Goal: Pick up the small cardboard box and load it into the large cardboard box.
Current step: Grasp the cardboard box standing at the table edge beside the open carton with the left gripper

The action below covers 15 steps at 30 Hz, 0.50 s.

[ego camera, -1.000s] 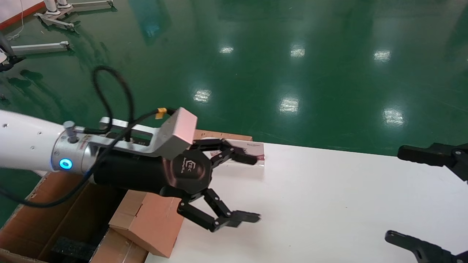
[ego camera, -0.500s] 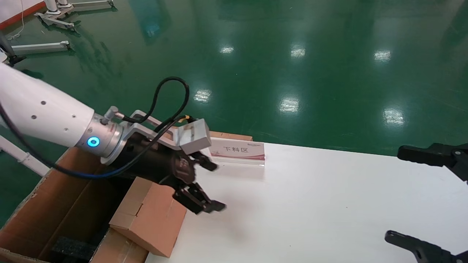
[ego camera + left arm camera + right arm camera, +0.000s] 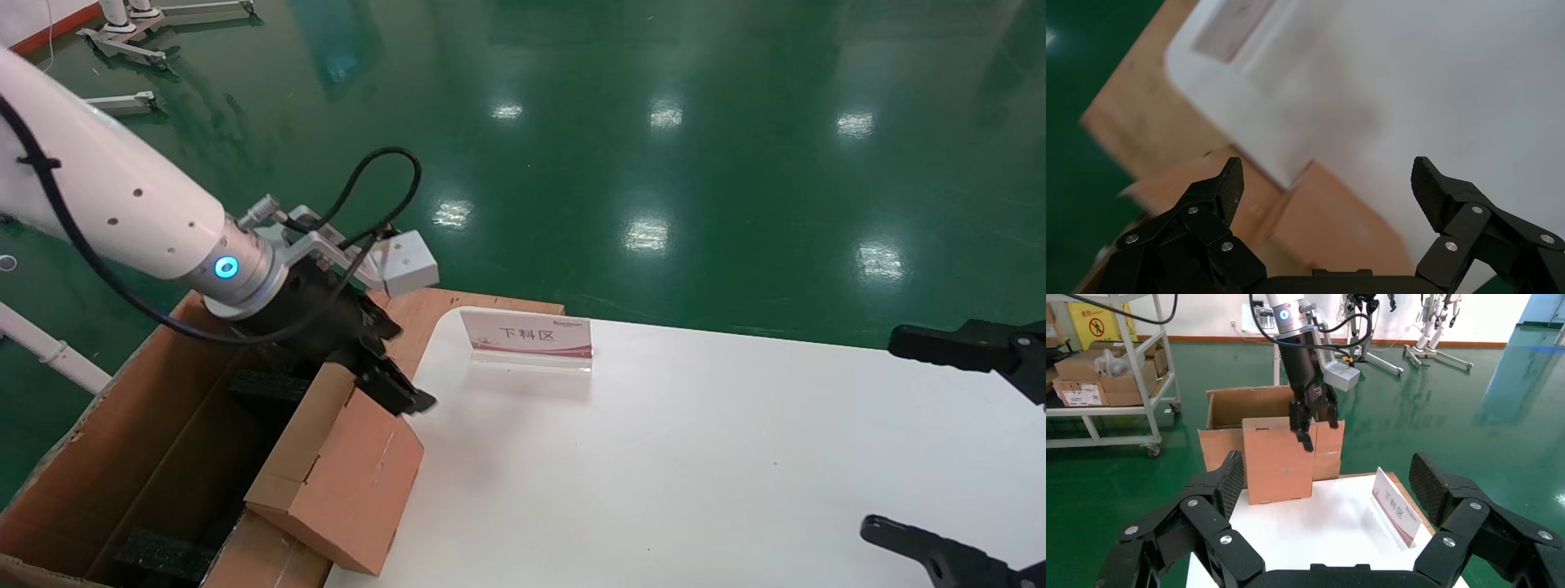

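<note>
- Change since the earlier frames: the left gripper [image 3: 388, 371] has moved back from above the tabletop [image 3: 695, 457] toward the robot's left and down, and now sits at the upper far edge of the small cardboard box [image 3: 347, 474]. The small cardboard box has not shifted.
- Head view: the left gripper's fingers are spread; one dark finger [image 3: 400, 396] lies at the top edge of the small cardboard box on its tabletop side. Contact cannot be confirmed.
- Head view: the small cardboard box leans at the left edge of the tabletop, between the tabletop and the large cardboard box [image 3: 122, 457]. The large cardboard box stands open beside the tabletop, with black foam blocks [image 3: 155, 555] inside.
- Head view: a sign holder [image 3: 529, 340] stands on the far part of the tabletop. The right gripper [image 3: 981, 433] is parked at the right edge with its fingers spread.
- Left wrist view: the left gripper [image 3: 1327, 184] has both fingers wide apart, nothing between them. The small cardboard box [image 3: 1340, 226] is below the gap, next to the white tabletop [image 3: 1444, 92].
- Right wrist view: the right gripper [image 3: 1324, 478] is empty, fingers spread. Farther off, the left gripper [image 3: 1310, 425] reaches down onto the top edge of the small cardboard box [image 3: 1277, 459], which stands upright at the tabletop edge in front of the large cardboard box [image 3: 1236, 407]. The sign holder [image 3: 1395, 505] is nearer.
</note>
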### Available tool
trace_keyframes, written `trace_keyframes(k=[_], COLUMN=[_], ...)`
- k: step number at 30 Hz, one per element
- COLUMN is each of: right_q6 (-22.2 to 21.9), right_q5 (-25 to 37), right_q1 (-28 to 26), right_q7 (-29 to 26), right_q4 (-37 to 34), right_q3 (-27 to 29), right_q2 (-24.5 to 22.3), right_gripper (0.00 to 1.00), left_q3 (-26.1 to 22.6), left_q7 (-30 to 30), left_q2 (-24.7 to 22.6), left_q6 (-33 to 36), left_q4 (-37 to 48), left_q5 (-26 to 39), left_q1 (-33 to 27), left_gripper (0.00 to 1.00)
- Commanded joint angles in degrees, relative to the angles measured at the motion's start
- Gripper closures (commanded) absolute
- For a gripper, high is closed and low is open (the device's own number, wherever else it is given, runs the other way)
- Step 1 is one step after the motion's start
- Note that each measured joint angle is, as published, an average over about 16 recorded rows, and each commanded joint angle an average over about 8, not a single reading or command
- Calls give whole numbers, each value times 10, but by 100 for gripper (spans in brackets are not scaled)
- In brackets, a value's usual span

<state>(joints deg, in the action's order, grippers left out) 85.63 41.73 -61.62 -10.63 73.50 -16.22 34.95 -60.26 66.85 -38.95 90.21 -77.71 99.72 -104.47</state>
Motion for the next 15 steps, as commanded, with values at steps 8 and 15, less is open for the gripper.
trace_keyframes(k=[8, 15], right_q6=[0, 0], right_q5=[0, 0], right_q1=[0, 0], right_q7=[0, 0], right_q4=[0, 0], right_q3=[0, -1], right_q2=[0, 0], right_gripper=[0, 0], left_q3=[-100, -166], left_q7=[76, 127], left_q2=[-7, -2], left_q6=[0, -1], left_q4=[-1, -1], left_q5=[24, 10], left_q1=[-66, -103], left_gripper=[0, 0])
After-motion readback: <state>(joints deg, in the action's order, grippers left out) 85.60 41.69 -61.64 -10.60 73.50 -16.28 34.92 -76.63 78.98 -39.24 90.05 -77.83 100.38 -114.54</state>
